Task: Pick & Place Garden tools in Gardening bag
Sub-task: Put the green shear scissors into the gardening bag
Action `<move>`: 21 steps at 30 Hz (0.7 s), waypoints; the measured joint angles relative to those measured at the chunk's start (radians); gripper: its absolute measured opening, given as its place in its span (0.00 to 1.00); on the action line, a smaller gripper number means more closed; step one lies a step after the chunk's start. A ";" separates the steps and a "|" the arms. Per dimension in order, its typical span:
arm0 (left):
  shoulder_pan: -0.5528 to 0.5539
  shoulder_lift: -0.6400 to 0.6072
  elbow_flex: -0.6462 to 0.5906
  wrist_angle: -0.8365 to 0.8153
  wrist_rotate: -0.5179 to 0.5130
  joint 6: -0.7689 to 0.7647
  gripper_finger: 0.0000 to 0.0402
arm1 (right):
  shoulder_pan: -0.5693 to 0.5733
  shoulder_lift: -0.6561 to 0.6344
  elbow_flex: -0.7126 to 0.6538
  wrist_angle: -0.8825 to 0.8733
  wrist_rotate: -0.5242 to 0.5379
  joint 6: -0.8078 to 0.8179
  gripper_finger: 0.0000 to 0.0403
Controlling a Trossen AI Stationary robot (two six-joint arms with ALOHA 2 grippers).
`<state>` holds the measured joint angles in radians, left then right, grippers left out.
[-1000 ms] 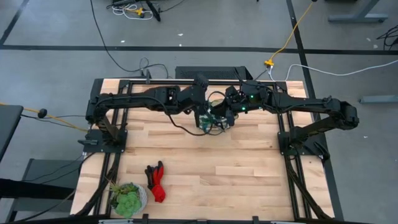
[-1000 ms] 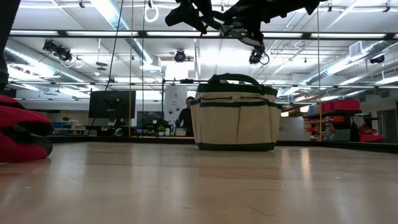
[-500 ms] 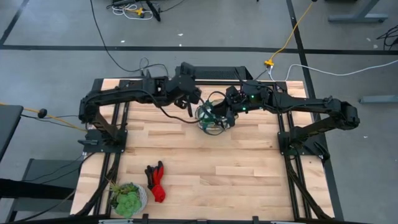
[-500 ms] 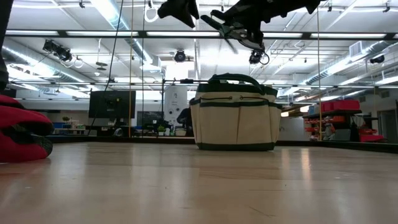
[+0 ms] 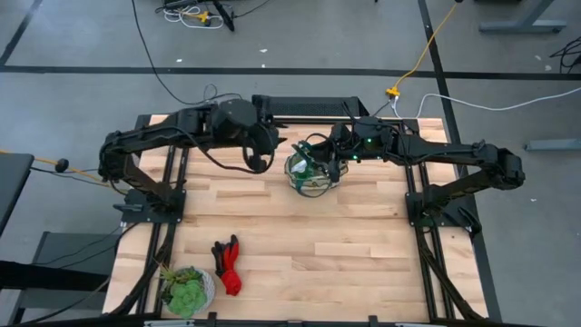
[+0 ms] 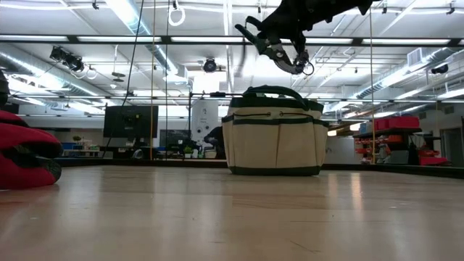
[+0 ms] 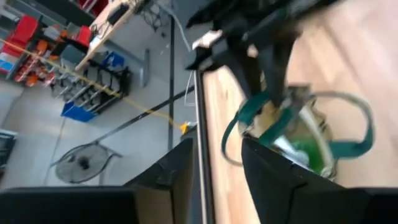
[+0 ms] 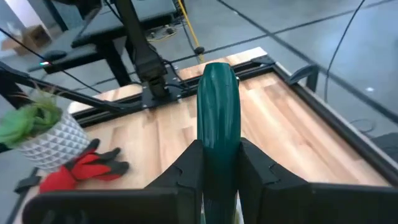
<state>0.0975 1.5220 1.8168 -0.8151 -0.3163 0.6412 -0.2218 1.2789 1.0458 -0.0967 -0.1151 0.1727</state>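
Observation:
The tan gardening bag (image 5: 309,174) with dark green trim stands upright on its base on the far middle of the table, seen also in the low view (image 6: 274,134) and the left wrist view (image 7: 298,137). My right gripper (image 5: 329,162) hangs just above it (image 6: 274,45), shut on a dark green handle (image 8: 217,93), seemingly that of the pruning shears. My left gripper (image 5: 260,156) is open with nothing in it (image 7: 217,180), off to the bag's left. Red-and-black gloves (image 5: 227,266) lie at the near left. My right gripper pinches the dark green handle (image 8: 217,134) between its two fingers (image 8: 186,168). It comes from the table's right, slanting a little down. The handle's rounded end sticks out past the fingertips. The tool is lifted clear above the bag; its other end is hidden.
A leafy plant in a pale pot (image 5: 186,289) stands at the near left corner beside the gloves. The bag's looped handles (image 7: 348,124) stand up around its opening. Bare wood lies across the near middle and right of the table.
My left gripper has drawn back from over the bag toward the table's left and far edge, rising and rolling as it went; it has left the low view. My right gripper has stayed over the bag and rolled a little with the green handle.

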 joint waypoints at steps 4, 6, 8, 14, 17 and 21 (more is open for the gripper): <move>0.000 -0.015 0.000 0.003 0.057 -0.041 0.29 | 0.000 -0.006 0.000 0.012 0.035 -0.041 0.15; 0.000 -0.017 0.000 -0.003 0.073 -0.061 0.26 | 0.000 -0.016 0.000 0.015 0.057 -0.064 0.15; 0.000 -0.022 -0.001 -0.012 0.075 -0.072 0.22 | 0.000 -0.028 0.000 0.021 0.075 -0.084 0.15; 0.000 -0.026 0.000 -0.008 0.076 -0.096 0.12 | 0.000 -0.086 0.000 0.019 0.138 -0.158 0.15; 0.000 -0.026 0.000 -0.008 0.077 -0.100 0.07 | 0.000 -0.113 0.000 0.012 0.155 -0.187 0.15; 0.000 -0.026 0.000 -0.007 0.077 -0.101 0.02 | 0.000 -0.143 0.000 0.002 0.164 -0.208 0.15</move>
<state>0.0971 1.4960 1.8164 -0.8219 -0.2390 0.5406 -0.2218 1.1362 1.0454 -0.0944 0.0486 -0.0352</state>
